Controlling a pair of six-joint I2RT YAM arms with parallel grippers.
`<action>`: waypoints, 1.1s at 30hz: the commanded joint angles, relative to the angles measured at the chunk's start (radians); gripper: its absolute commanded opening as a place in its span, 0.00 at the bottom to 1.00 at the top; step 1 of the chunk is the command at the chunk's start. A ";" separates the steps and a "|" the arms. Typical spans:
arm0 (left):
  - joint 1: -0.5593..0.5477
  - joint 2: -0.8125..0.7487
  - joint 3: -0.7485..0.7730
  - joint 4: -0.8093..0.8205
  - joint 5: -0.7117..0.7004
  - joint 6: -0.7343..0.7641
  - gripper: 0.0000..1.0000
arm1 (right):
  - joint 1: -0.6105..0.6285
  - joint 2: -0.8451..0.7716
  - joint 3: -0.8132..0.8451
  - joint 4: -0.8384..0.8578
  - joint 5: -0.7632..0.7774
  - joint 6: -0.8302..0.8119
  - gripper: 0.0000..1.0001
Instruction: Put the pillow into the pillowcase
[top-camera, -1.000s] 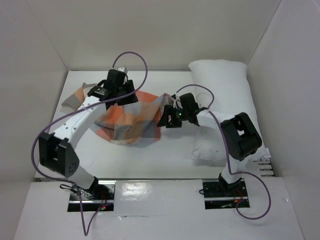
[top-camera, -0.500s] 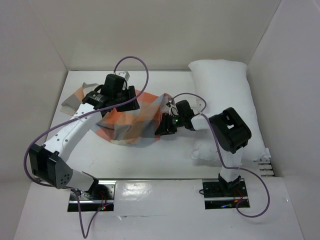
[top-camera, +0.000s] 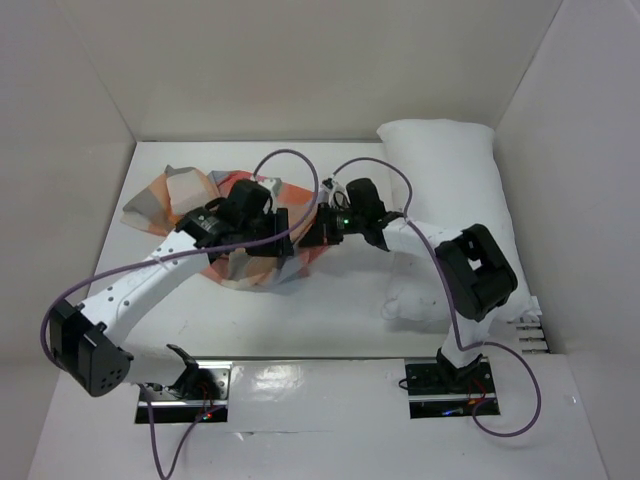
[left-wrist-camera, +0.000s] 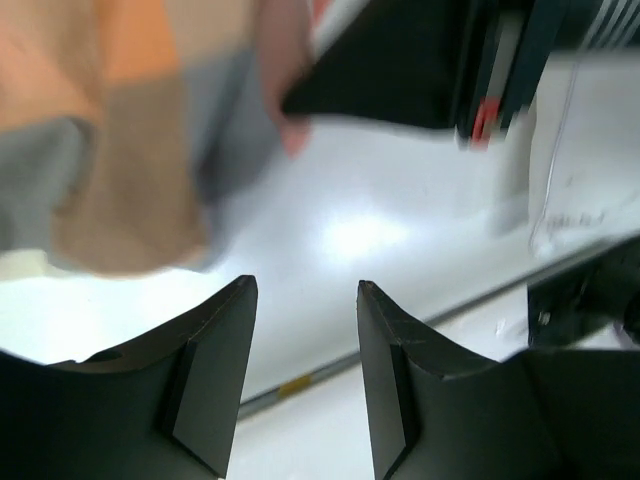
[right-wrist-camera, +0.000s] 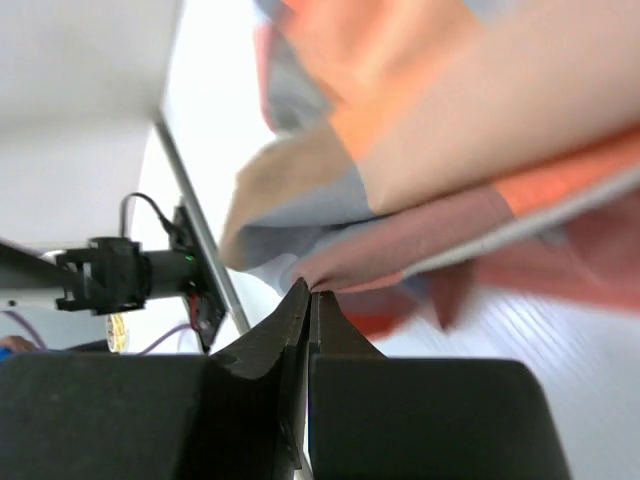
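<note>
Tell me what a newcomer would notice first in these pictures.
The checked orange, grey and cream pillowcase, bunched on the table under both arms, stands out against all the white. The right gripper is shut on a fold of it, while the left gripper hangs open close by. A plump white pillow lies along the right side.

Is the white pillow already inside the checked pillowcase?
No, the pillow lies bare and whole at the right side of the table, outside the pillowcase, which is bunched up to its left.
</note>
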 joint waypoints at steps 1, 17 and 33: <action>-0.057 -0.069 -0.086 0.074 -0.011 -0.046 0.57 | 0.021 -0.064 0.098 -0.030 -0.013 -0.033 0.00; -0.075 -0.015 -0.140 0.240 -0.289 -0.017 0.75 | 0.032 -0.067 0.157 0.083 -0.111 0.112 0.00; -0.014 0.005 -0.140 0.297 -0.240 0.049 0.00 | -0.005 -0.079 0.399 -0.298 0.129 -0.074 0.99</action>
